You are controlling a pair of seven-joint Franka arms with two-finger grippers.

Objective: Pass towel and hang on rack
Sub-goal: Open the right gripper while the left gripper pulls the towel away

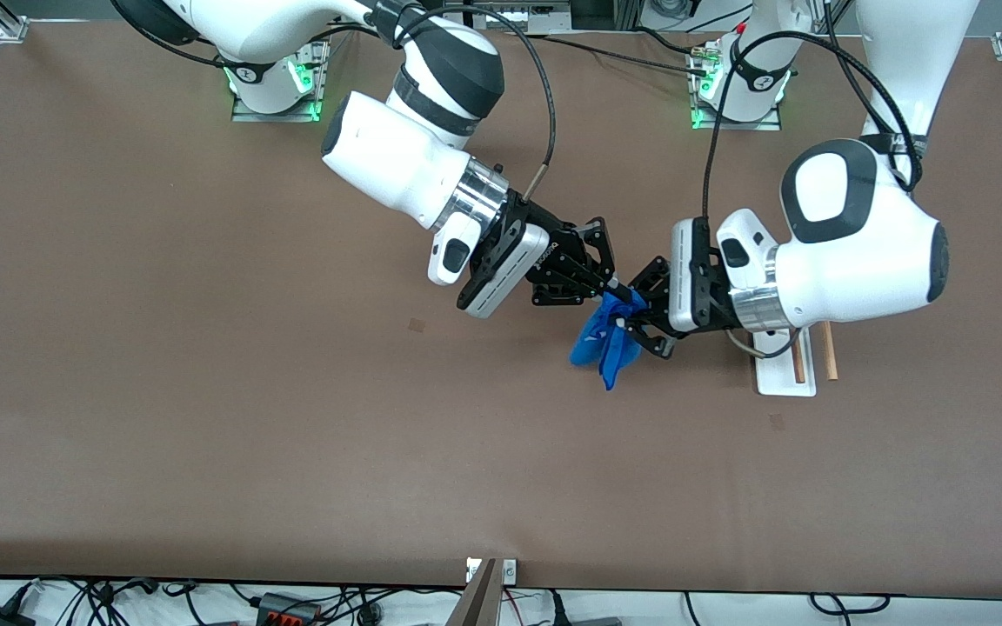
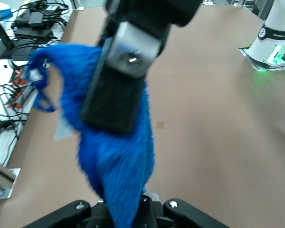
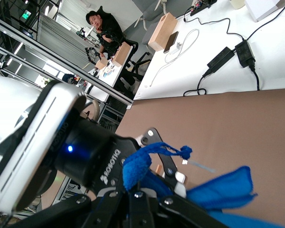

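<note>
The bright blue towel hangs bunched in the air over the middle of the table, held between both grippers. My right gripper is shut on its upper part, and my left gripper is shut on it right beside that. In the left wrist view the towel rises out of my left gripper, with a right finger clamped higher up. In the right wrist view a towel fold stands in my right gripper. The rack stands on the table, partly hidden under the left wrist.
Two wooden bars of the rack stick out from under the left arm. The two arm bases stand along the table's edge farthest from the front camera. Cables and power supplies lie off the table.
</note>
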